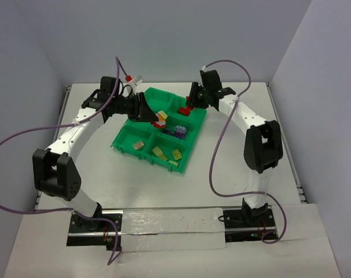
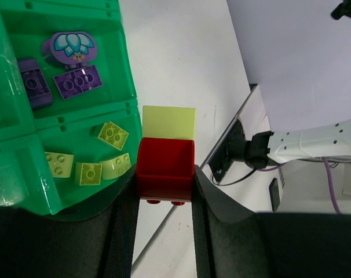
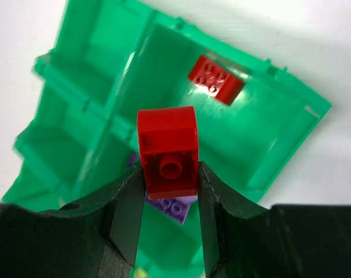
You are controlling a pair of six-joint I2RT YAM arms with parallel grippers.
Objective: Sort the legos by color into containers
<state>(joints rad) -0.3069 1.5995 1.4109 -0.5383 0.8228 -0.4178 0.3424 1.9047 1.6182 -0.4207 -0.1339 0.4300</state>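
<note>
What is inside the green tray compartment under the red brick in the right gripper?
One red studded brick lies in that compartment of the green plastic tray. The held red brick and the right gripper cover part of its floor.
</note>
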